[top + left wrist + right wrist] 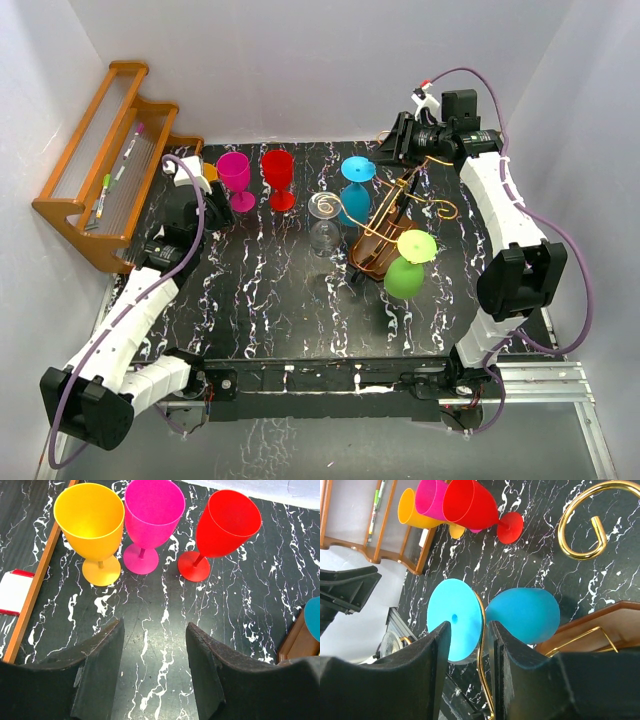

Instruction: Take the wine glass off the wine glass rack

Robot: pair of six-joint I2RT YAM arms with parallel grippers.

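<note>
- Nothing legible anywhere on this table: no word, number or logo.
- White card with a red border (14,591), at the left edge of the left wrist view: its face reads blank.
- Pens (128,150) lying on the stepped wooden shelf (75,215): any print on them is too small to make out.

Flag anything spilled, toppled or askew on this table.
Nothing stands out: the yellow plastic goblet, pink goblet and red goblet stand upright; the blue goblet and green goblet hang from the violin-shaped brown wooden rack.
</note>
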